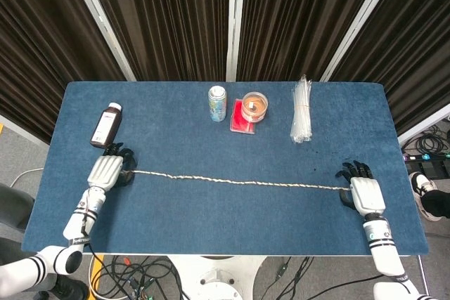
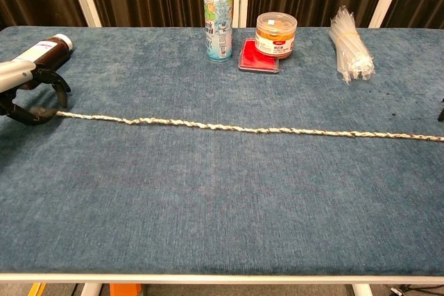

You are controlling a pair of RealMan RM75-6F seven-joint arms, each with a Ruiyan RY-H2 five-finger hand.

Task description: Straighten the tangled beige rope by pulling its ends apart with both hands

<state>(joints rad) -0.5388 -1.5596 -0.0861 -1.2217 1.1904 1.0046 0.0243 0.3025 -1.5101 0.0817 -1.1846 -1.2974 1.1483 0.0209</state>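
The beige rope [image 1: 239,183] is lying stretched in a nearly straight line across the front half of the blue counter [image 1: 211,223], running from the left side to the right side with only slight waviness along its twisted strands. Its left end is sitting inside the left hand [image 1: 107,170], whose dark fingers [image 2: 43,112] are curling around it and grasping it, as the chest view shows. Its right end is reaching the right hand [image 1: 364,193], which is resting palm down on the counter near the right edge; the rope is meeting the fingers [image 1: 349,171] there, but whether they are clenching it I cannot tell, since the back of the hand is covering them.

Just beyond the left hand a brown bottle [image 1: 106,125] with a white cap is lying on its side. At the back centre a drink can [image 2: 217,22] is standing upright, and beside it a round orange-lidded tub [image 2: 275,32] is sitting on a red flat box [image 2: 257,62]. Further right a bundle of clear plastic sticks [image 2: 349,45] is lying near the back edge.
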